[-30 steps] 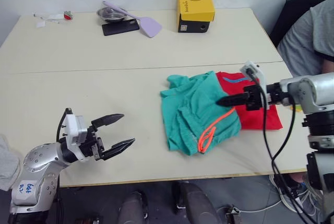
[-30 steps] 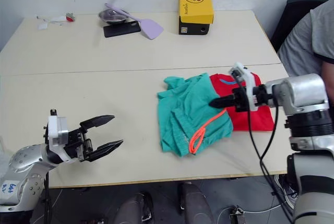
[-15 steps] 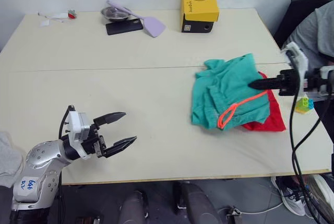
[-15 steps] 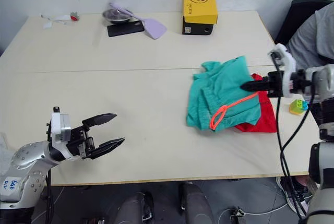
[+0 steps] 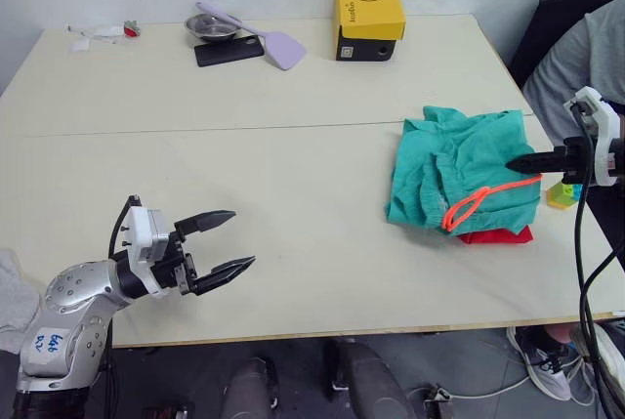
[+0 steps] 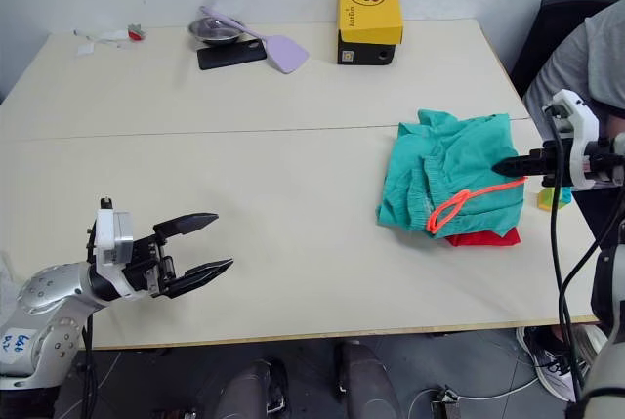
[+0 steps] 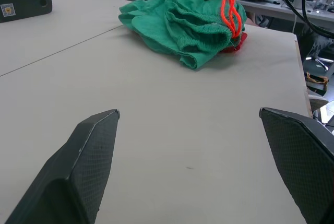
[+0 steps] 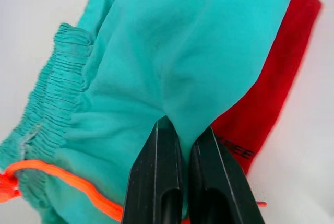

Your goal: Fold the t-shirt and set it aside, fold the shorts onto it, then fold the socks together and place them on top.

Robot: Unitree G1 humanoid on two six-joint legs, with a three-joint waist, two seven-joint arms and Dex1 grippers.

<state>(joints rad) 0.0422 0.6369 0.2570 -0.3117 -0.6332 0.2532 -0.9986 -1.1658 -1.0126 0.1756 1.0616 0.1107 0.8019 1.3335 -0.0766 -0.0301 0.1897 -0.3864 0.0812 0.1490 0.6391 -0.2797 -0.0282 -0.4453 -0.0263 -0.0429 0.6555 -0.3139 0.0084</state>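
Count: we see one shorts [image 5: 457, 178], one t-shirt [image 5: 498, 235], two grippers.
Right gripper [image 5: 515, 161]: our fingers are pinched on the shorts' edge.
Shorts: lying over the t-shirt, spread out ahead of our right fingertips; long axis runs from the near edge to the far edge of the table [image 5: 293, 194], orange drawstring [image 5: 469, 206] at the near end.
T-shirt: red strip showing under the shorts' near edge.
Left gripper [image 5: 229, 241]: fingers spread, holding nothing, well apart from the garments.

Silver arm shells, black pointed end effector [image 5: 217, 243] fingers, black cables
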